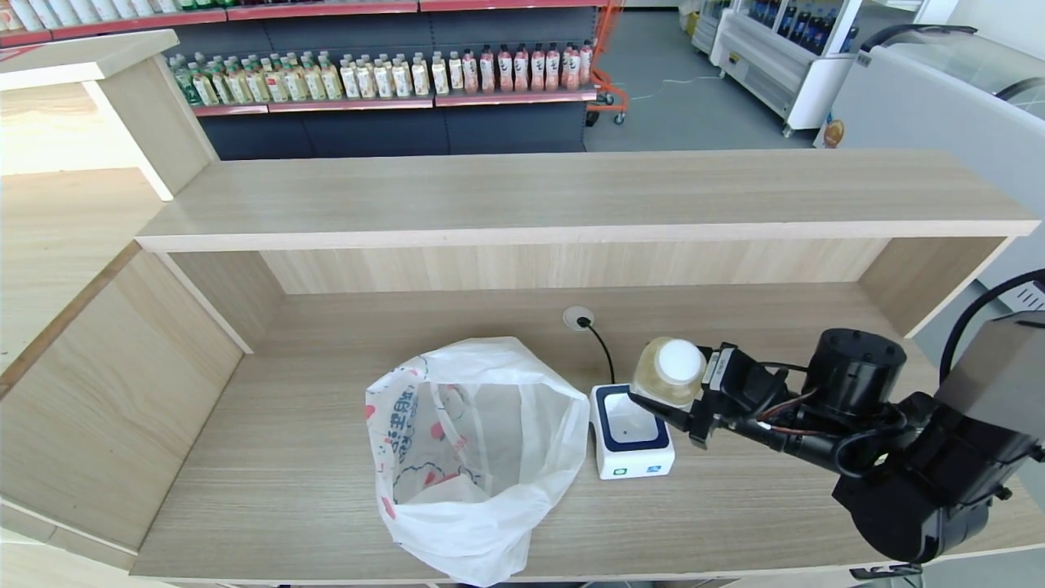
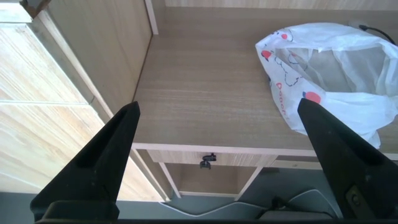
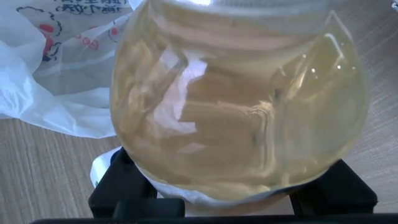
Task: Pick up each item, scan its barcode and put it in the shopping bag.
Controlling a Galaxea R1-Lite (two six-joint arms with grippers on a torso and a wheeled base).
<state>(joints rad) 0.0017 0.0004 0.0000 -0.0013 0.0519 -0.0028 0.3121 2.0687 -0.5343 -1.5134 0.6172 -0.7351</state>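
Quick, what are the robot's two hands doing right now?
Left gripper: open, empty.
Right gripper: shut on the jar.

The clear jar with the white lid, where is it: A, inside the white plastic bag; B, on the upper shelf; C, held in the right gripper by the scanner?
C: the right gripper grips the clear white-lidded jar next to the white box scanner.

Light wood-grain table (image 1: 269,465) in a recessed counter.
A crumpled white plastic shopping bag (image 1: 482,523) stands open on it, just beside a small white box-shaped scanner (image 1: 633,453) with a black cable (image 1: 602,347).
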